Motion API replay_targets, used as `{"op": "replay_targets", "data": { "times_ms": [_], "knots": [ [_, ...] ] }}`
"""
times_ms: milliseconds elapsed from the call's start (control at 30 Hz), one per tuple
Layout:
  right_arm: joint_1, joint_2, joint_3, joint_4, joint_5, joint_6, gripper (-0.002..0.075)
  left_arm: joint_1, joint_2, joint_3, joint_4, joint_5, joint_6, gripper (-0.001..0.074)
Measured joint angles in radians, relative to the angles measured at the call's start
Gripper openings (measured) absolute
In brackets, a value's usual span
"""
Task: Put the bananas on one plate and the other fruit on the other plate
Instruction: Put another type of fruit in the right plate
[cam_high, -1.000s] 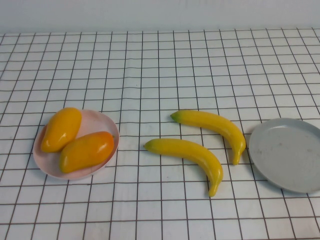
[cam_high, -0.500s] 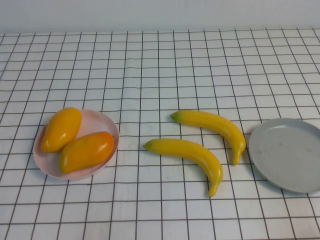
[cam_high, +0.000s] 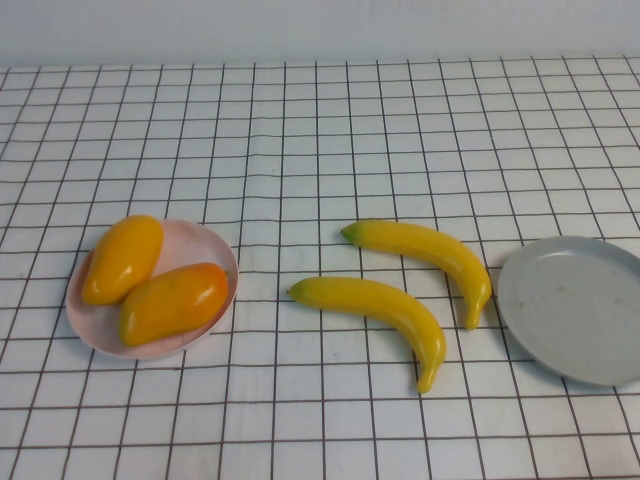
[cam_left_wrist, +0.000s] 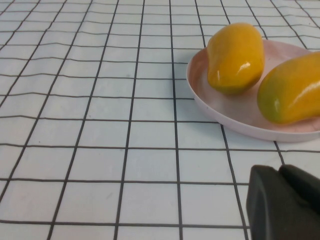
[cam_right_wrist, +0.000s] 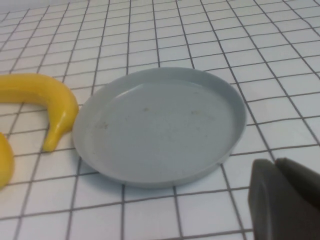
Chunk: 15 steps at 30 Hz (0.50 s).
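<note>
Two yellow bananas lie on the cloth in the middle right: the farther banana (cam_high: 425, 248) and the nearer banana (cam_high: 385, 305). The grey-blue plate (cam_high: 575, 305) sits to their right and holds nothing. Two orange-yellow mango-like fruits (cam_high: 122, 258) (cam_high: 174, 302) lie side by side on the pink plate (cam_high: 205, 245) at the left. My left gripper (cam_left_wrist: 280, 172) is shut and empty, low over the cloth near the pink plate (cam_left_wrist: 225, 107). My right gripper (cam_right_wrist: 276, 165) is shut and empty beside the grey-blue plate (cam_right_wrist: 160, 125). Neither gripper shows in the high view.
A white cloth with a black grid (cam_high: 300, 130) covers the whole table. The right wrist view shows one banana's tip (cam_right_wrist: 50, 105) close to the grey-blue plate's rim, and a bit of the other banana (cam_right_wrist: 4, 160) at the frame's edge.
</note>
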Motion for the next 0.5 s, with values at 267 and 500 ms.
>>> {"op": "replay_targets", "data": {
  "times_ms": [267, 500],
  "knots": [
    [0.0, 0.0, 0.0, 0.76, -0.201, 0.159, -0.0015, -0.008, 0.0, 0.0, 0.0, 0.0, 0.0, -0.0002],
    [0.0, 0.0, 0.0, 0.97, -0.271, 0.08, -0.0015, -0.011, 0.0, 0.0, 0.0, 0.0, 0.0, -0.0002]
  ]
}}
